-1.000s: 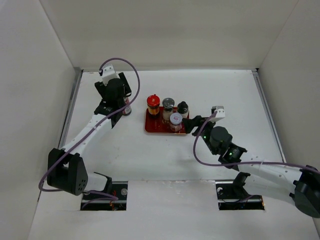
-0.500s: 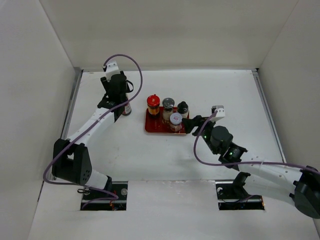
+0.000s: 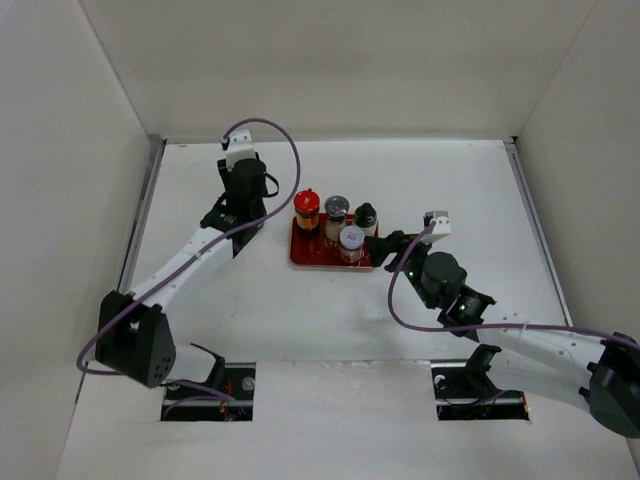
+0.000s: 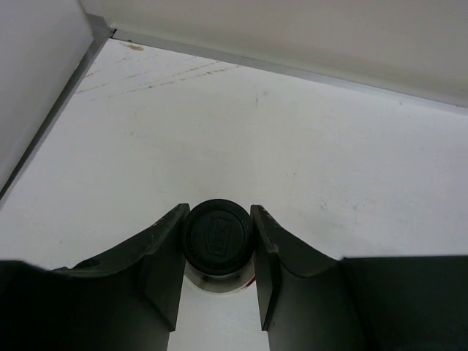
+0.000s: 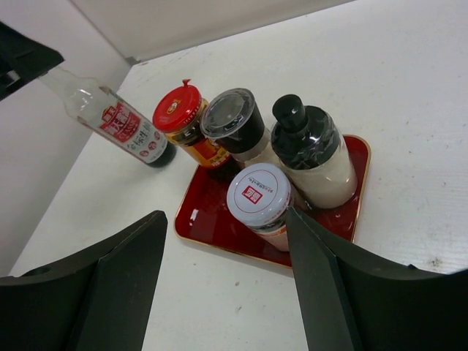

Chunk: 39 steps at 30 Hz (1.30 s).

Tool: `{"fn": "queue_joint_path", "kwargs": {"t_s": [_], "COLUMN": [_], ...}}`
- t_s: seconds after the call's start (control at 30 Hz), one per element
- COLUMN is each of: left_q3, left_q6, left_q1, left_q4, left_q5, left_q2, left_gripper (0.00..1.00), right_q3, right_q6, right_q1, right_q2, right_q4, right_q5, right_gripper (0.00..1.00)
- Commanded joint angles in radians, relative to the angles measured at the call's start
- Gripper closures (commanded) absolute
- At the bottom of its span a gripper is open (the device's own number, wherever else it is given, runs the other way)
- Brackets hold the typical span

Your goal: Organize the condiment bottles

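Condiment bottles stand four on the tray and one off it. The odd one, a tall slim clear glass bottle with a black cap and red-white label (image 5: pixel 121 121), is over the white surface (image 3: pixel 450 190) just left of the flat red rectangular tray (image 3: pixel 305 256), near the red-capped jar (image 5: pixel 179 110). The left end effector (image 4: pixel 218 213) pinches it at the cap, a finger pressed to each side, so the bottle's long axis runs down and away from the fingers. In the right wrist view it leans away from the tray (part of that may be the camera's angle). I cannot tell whether its base touches the surface.

Along the tray's far side stand the red-capped jar, a clear jar of pale contents with a dark-rimmed lid (image 5: pixel 230 117) and a black-capped beige bottle (image 5: pixel 311 150). A white-lidded jar (image 5: pixel 258 194) stands nearer the robot. The tray's near-left corner is bare.

That corner is probably where the slim bottle belongs, so the move turns on this: the gap lies to the robot's right of the held bottle and slightly nearer the bases, in front of the red-capped jar. The left arm is the nearer one and has the grip. A tall bottle swung low could clip the red cap.

The right end effector (image 3: pixel 390 247) hangs spread and empty just beside the tray's right side.
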Motion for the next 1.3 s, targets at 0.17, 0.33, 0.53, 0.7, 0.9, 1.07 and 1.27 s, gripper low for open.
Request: {"fn": "queue_joint_path", "kwargs": {"t_s": [0.17, 0.33, 0.53, 0.7, 0.9, 1.07, 1.27], "left_q3": [-0.092, -0.072, -0.024, 0.012, 0.017, -0.009, -0.086], "left_q6": [0.018, 0.017, 0.012, 0.012, 0.010, 0.004, -0.045], "left_q1": [-0.219, -0.351, -0.406, -0.434, -0.440, -0.440, -0.437], "left_q4": [0.074, 0.072, 0.130, 0.180, 0.241, 0.261, 0.256], "left_q5": [-0.101, -0.112, -0.069, -0.039, -0.016, -0.013, -0.013], "left_q2": [-0.323, -0.320, -0.253, -0.173, -0.116, -0.076, -0.099], "left_gripper": [0.92, 0.91, 0.92, 0.92, 0.92, 0.91, 0.81], "right_q3": [-0.005, -0.012, -0.013, -0.018, -0.016, -0.016, -0.018], "right_q6": [0.012, 0.012, 0.014, 0.014, 0.014, 0.014, 0.014], "right_q1": [-0.012, -0.027, -0.036, -0.041, -0.044, -0.046, -0.050], "right_q2": [0.003, -0.001, -0.003, -0.001, 0.008, 0.008, 0.006], "right_q4": [0.050, 0.049, 0.046, 0.047, 0.049, 0.050, 0.049], "right_q5": [0.001, 0.008, 0.007, 0.008, 0.005, 0.007, 0.008], "right_gripper": [0.24, 0.25, 0.25, 0.25, 0.25, 0.25, 0.25]}}
